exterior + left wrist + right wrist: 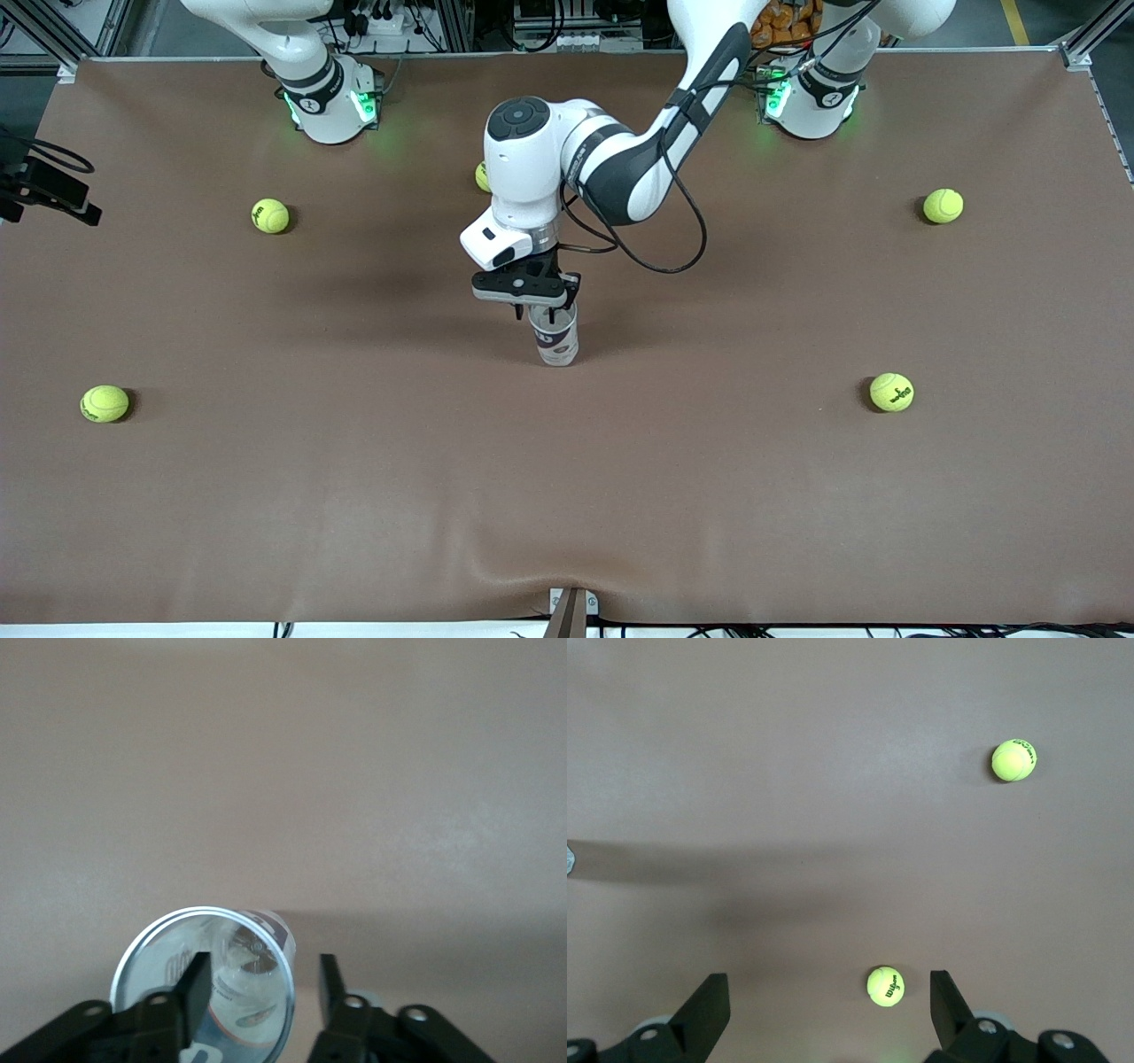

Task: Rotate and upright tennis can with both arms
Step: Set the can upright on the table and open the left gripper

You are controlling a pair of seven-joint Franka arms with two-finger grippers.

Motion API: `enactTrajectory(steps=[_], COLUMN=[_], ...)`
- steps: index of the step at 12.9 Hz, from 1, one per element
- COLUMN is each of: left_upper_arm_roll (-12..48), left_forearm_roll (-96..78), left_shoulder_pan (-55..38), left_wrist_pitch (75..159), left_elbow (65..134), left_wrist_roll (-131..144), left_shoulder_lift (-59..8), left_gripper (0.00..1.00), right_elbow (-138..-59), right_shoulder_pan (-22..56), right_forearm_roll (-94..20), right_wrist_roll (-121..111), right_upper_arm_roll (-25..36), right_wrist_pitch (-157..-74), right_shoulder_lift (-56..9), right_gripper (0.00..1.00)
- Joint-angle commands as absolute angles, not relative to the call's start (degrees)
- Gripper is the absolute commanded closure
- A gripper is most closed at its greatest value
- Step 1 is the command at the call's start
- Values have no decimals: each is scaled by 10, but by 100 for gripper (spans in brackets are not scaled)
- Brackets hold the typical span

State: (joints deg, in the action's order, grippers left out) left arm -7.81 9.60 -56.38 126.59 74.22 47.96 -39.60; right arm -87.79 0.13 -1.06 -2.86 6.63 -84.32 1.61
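Left pincer (532, 309) hangs directly over the upright clear-plastic tennis can (555, 338) with white and dark-blue label at mid brown surface (354, 496), fingers (197, 985) spread, one inside the silvery rim. Right pincer (824, 1005), fingers apart, waits above a yellow-green tennis ball (885, 986).

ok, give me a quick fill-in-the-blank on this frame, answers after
1. The can stands ___ on the table.
2. The left end effector hangs directly over the ___.
3. The right end effector waits over the table, its fingers ___.
4. The front view shows ___ balls.

Answers: upright; can; open; five
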Motion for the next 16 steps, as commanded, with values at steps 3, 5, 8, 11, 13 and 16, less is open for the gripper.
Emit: enactTrajectory(steps=[3,5,8,11,13,16], left_upper_arm_roll=[-83,-85,-83,-83,-82,-83], left_forearm_roll=[109,104,70,48,47,48], left_shoulder_pan=[-561,-535,-466,-382,-326,-258], left_wrist_pitch=[1250,1221,1152,1066,1006,933], left_elbow=[737,739,748,749,749,753], left_wrist_roll=[486,484,474,385,339,289], left_shoulder_lift=[-317,-273,-203,-158,-146,-128], left_gripper=[0,0,0,0,0,0], right_elbow=[-867,-867,-867,-867,-866,-867], right_shoulder_pan=[0,0,-1,0,-3,-1], right_forearm_roll=[-4,-2,-2,-2,-2,-2], right_wrist_roll=[-37,-37,-37,-37,-37,-37], right_upper_arm_roll=[59,60,60,60,61,61], right_wrist_pitch=[-837,-840,-841,-841,-842,-842], right_shoulder_lift=[22,22,20,19,19,19], right_gripper=[0,0,0,0,0,0])
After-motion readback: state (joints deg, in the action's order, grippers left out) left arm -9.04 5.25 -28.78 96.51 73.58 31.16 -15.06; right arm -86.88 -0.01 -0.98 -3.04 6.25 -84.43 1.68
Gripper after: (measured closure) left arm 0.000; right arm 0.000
